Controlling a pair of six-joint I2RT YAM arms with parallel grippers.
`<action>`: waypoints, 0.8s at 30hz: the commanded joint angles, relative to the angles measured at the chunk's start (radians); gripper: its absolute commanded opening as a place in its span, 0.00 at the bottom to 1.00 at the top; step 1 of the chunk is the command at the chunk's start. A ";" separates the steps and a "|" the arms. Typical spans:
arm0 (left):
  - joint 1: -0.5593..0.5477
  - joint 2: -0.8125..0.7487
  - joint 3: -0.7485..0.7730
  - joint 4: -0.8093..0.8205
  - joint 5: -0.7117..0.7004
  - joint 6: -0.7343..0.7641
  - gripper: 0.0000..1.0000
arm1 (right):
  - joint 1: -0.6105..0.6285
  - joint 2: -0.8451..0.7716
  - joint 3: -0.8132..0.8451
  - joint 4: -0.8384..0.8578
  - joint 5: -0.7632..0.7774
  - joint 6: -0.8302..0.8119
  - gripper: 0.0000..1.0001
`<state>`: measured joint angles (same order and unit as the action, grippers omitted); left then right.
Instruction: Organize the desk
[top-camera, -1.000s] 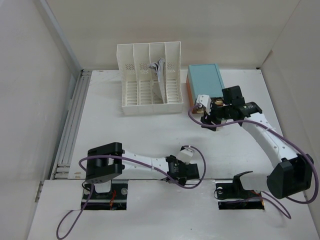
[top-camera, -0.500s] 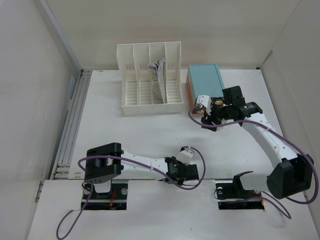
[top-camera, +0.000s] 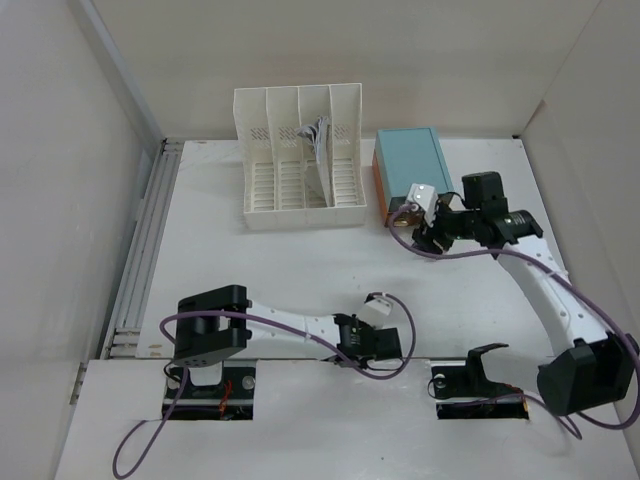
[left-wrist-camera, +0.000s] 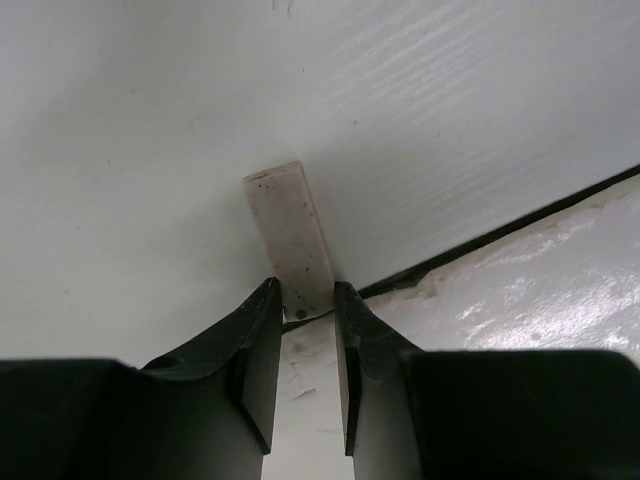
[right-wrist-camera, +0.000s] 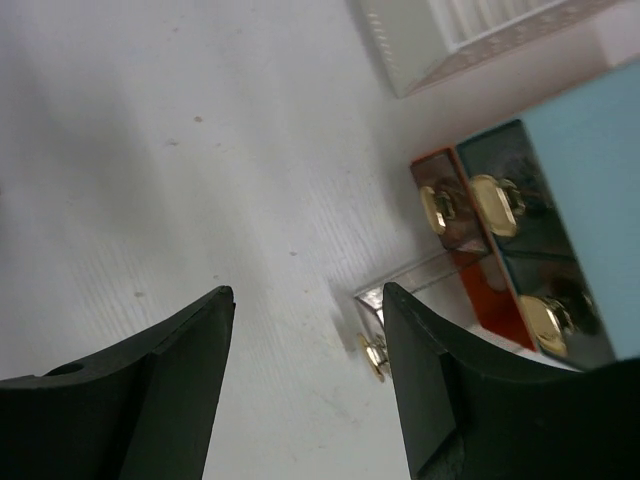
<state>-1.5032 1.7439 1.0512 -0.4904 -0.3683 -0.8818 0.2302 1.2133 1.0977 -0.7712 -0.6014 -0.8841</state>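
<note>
Desk (top-camera: 250, 270): white top under both arms, arm bases set in its two near cut-outs. Judged largely tidied; few loose items show.

File rack (top-camera: 300, 195), far left of centre: upright, papers (top-camera: 320, 140) leaning in one slot. Nothing outstanding here.

Left gripper (left-wrist-camera: 305, 300), low at the near edge beside a seam: fingers clenched on the near end of a pale flat strip (left-wrist-camera: 288, 225). This item is not yet put away.

Drawer box (top-camera: 410, 160), right of the rack: one small clear drawer (right-wrist-camera: 372, 305) with a gold knob sits forward of the others; whether fully out cannot be told. Closing it appears outstanding.

Right gripper (right-wrist-camera: 308, 292): fingers released and partly open, holding nothing, above bare desk near that drawer.

Obstruction: the protruding drawer lies just beside the right fingers
</note>
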 joint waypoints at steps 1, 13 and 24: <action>0.046 0.022 0.036 0.054 -0.089 0.036 0.00 | -0.029 -0.096 -0.011 0.125 0.052 0.112 0.66; 0.263 0.061 0.294 0.374 0.094 0.362 0.00 | -0.169 -0.382 -0.142 0.515 0.554 0.395 0.82; 0.377 0.305 0.648 0.362 0.233 0.504 0.00 | -0.256 -0.402 -0.142 0.535 0.600 0.451 0.82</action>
<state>-1.1446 2.0510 1.6108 -0.1345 -0.1791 -0.4358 -0.0143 0.8288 0.9535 -0.3019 -0.0334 -0.4713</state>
